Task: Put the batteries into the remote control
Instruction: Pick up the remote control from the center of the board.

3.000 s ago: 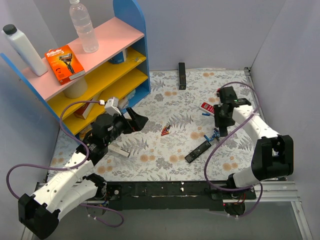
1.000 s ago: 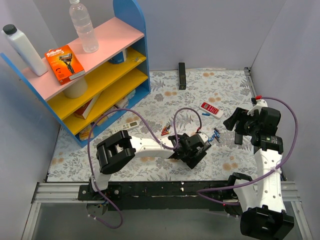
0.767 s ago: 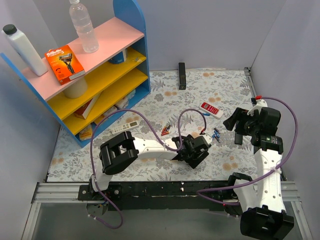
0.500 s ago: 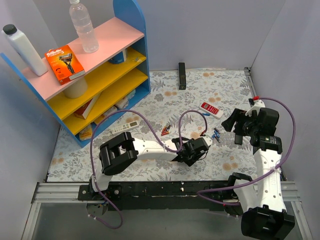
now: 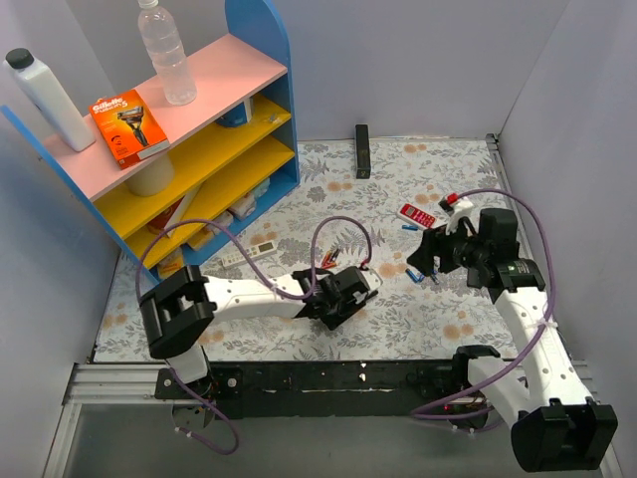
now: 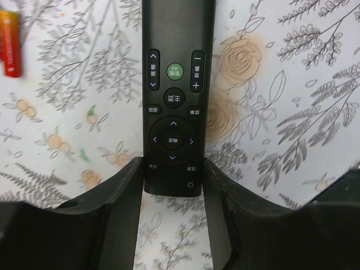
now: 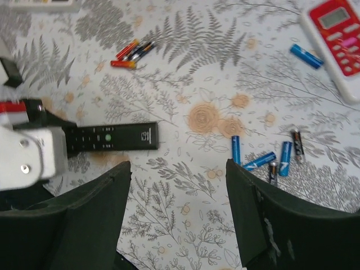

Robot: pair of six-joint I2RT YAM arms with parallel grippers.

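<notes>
Left pincer (image 6: 173,167): its two dark fingers (image 6: 125,185) stand one on each side of the near end of the remote control (image 6: 175,95), pressed against its long edges, so it is clamped on that end; the black remote control lies face up, its grey buttons and one green button showing, and runs straight away from the pincer over the flowered cloth of the desk (image 6: 292,73); whether it rests on the cloth or sits just above it cannot be told.

Right pincer (image 7: 175,164): fingers wide apart with nothing between them, held above the desk and looking down on it.

Batteries (image 7: 260,161): several blue cells lie loose in a small cluster on the cloth, right of the remote control in the right wrist view and apart from it, with two darker cells among them; a further blue cell (image 7: 306,56) lies by itself near the red-and-white remote (image 7: 337,34).

Red and orange cells (image 7: 128,53): a small bunch on the cloth beyond the remote control; one shows at the left edge of the left wrist view.

From above, the left pincer (image 5: 343,289) is near the middle of the desk's front part, the right pincer (image 5: 430,254) to its right, with the blue cluster (image 5: 428,271) just beside the latter.
</notes>
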